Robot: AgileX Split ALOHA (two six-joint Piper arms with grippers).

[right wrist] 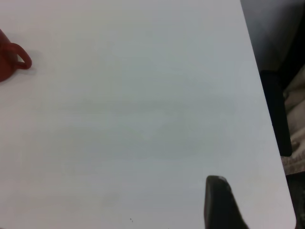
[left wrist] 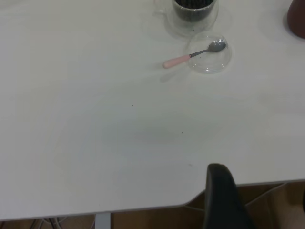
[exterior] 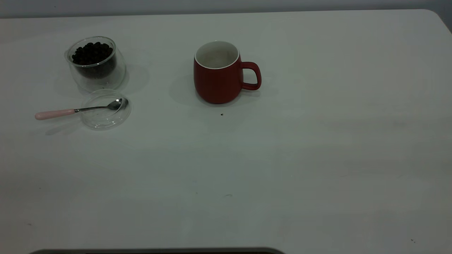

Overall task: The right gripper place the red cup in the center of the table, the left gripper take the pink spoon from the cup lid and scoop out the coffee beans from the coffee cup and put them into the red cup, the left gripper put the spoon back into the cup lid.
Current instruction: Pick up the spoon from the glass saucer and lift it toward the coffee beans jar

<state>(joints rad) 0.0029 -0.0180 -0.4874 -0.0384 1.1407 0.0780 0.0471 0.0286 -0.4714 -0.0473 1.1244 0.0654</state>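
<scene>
Red cup (exterior: pixel 217 79) upright, white inside

Open table (exterior: pixel 317 158) surrounds the red cup (exterior: pixel 217 76); the coffee cup (exterior: pixel 95 63) crowds the cup lid (exterior: pixel 106 118) in front.

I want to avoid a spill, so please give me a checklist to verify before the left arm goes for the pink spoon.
1. Dark red matte mug upright near the centre of the white table: ok.
2. Mug holds no beans yet: ok.
3. Pink-handled metal spoon, bowl resting in the clear glass lid, handle sticking out over the table: ok.
4. Clear glass cup upright, holding dark coffee beans: ok.
5. Left pincer off the table edge, part open: ok.
6. Right pincer away from mug: ok.
</scene>
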